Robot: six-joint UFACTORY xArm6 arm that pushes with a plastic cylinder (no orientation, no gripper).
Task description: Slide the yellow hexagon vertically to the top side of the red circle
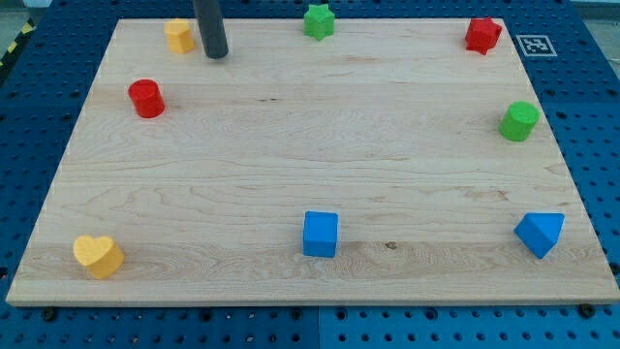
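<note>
The yellow hexagon (179,35) sits near the board's top left edge. The red circle (146,98) lies below it and slightly to the left, with a gap between them. My tip (215,54) stands just to the right of the yellow hexagon, close to it but apart from it, and up and to the right of the red circle.
A green star (318,20) sits at the top middle, a red star (482,35) at the top right, a green circle (519,120) at the right. A yellow heart (98,256), a blue cube (321,234) and a blue triangle (540,233) lie along the bottom of the wooden board (310,136).
</note>
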